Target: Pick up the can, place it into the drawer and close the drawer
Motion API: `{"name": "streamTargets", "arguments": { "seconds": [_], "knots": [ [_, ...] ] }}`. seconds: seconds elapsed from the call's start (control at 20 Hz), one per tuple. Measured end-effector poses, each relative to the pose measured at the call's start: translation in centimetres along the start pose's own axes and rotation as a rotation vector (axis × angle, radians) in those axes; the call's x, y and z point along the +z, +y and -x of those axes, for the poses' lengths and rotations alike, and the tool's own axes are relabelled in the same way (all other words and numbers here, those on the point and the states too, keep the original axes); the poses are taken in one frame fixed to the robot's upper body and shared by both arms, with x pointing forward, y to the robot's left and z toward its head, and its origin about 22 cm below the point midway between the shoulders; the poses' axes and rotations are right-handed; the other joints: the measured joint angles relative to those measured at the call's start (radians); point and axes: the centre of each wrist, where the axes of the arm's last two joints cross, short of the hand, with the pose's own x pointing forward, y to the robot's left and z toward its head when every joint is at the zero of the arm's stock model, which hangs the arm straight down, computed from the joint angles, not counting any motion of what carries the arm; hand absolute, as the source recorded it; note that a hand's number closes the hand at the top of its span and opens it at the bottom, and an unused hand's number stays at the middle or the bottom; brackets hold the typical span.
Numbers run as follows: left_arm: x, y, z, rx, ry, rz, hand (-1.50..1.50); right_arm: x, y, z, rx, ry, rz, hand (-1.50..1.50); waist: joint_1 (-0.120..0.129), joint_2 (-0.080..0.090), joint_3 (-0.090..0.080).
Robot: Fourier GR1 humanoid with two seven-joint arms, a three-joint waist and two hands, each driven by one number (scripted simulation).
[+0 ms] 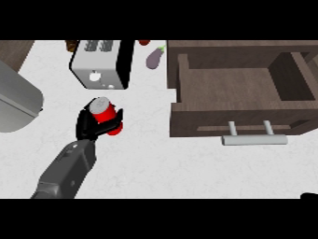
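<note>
The left hand [92,122] is clenched round the red can [105,113]. Swinging toward the open drawer [240,86] off to its right, the can might clip the drawer's front wall and slip.

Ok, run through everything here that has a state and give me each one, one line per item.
Can: upright, held in the left hand.
Left hand: fingers curled round the can.
Drawer: pulled open, nothing visible inside.
Drawer handle: untouched.
Toaster: standing on the counter, slots look empty.
Eggplant: lying on the counter, between toaster and drawer.
Right hand: barely showing at the lower right edge; fingers not readable.
</note>
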Motion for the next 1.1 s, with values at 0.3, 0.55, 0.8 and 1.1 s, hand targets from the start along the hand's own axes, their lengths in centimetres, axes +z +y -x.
{"name": "streamTargets", "arguments": {
  "seconds": [0.3,0.55,0.8,1.1],
  "knots": [
    [-0.8,-0.9,-1.0,0.028,-0.026,0.131,1.5,-0.7,0.1,-0.3,0.007,-0.009,0.015,-1.5,0.007,-0.002,0.0],
    [-2.1,-2.8,-2.9,0.038,-0.046,0.193,1.5,-0.2,0.0,-0.6,0.017,-0.009,0.024,-1.5,0.011,-0.005,0.001],
    [-3.8,-6.4,-6.7,0.003,-0.082,0.265,1.5,-0.3,0.0,-0.7,0.03,-0.006,0.034,-1.5,0.021,-0.009,0.002],
    [-4.7,-10.6,-12.4,-0.013,-0.103,0.328,1.5,-0.5,0.3,-1.0,0.038,-0.01,0.042,-1.5,0.025,-0.011,0.002]
  ]
}}
